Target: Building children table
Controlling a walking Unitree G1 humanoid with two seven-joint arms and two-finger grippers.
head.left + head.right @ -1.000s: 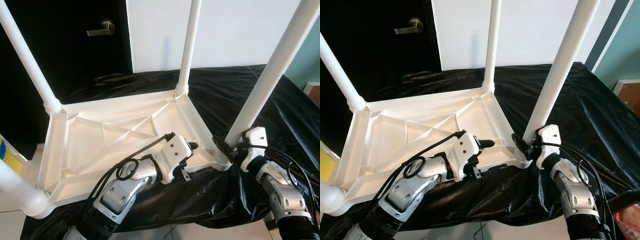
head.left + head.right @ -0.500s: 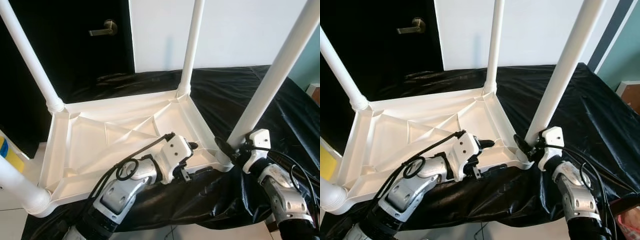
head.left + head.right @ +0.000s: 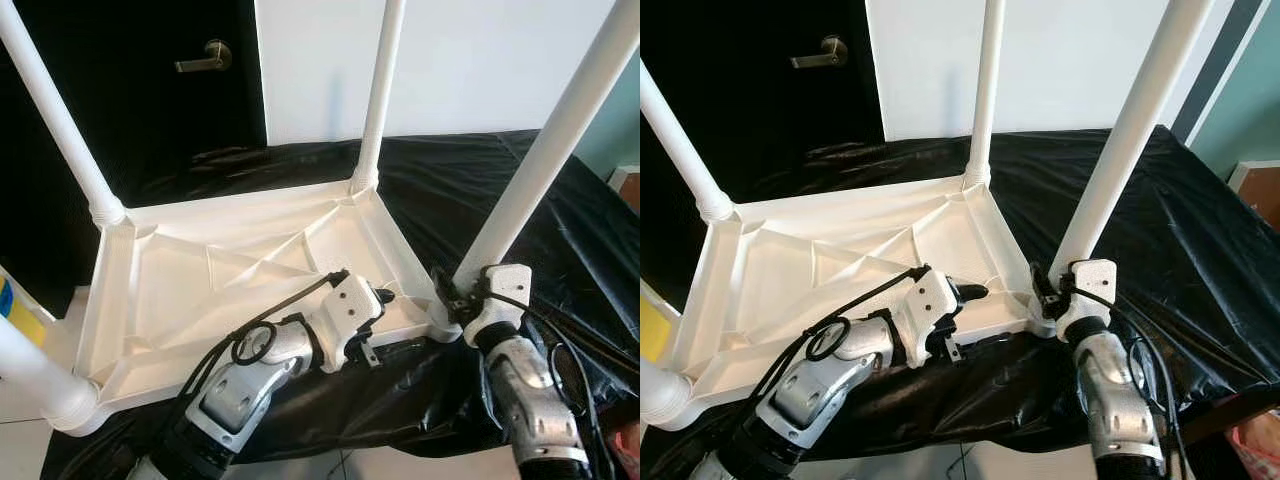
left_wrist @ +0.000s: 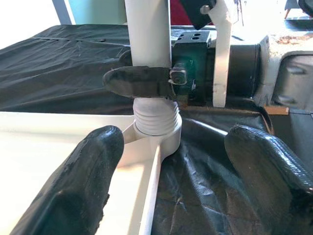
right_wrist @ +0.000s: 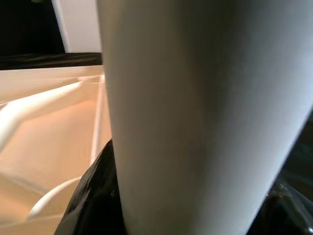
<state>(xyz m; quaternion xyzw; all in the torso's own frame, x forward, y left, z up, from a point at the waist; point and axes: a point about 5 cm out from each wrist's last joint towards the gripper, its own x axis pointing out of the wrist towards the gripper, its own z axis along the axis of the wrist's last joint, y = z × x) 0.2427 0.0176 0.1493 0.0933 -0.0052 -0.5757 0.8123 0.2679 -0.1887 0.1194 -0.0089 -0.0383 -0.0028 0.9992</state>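
While the white table (image 3: 235,275) lies upside down on a black sheet (image 3: 450,185), its four legs point up and its ribbed underside faces the camera. The right gripper (image 3: 452,297) clamps the near right leg (image 3: 545,165) low down, just above the ridged collar where that leg enters the corner socket; in the left wrist view one of its black fingers (image 4: 139,82) lies flat across the leg, and in the right wrist view the leg fills the space between dark finger shapes. The left gripper (image 3: 383,297) hovers over the near rim of the table, a little to the left of that corner, pointing towards it. Its two fingers (image 4: 83,188) stand spread apart with nothing between them; whether the lower one touches the rim is hard to judge. The far right leg (image 3: 378,95) and the far left leg (image 3: 55,115) stand upright in their corners, and the near left leg (image 3: 35,375) rises at the frame's edge. Behind the table there is a dark door with a lever handle (image 3: 203,57).
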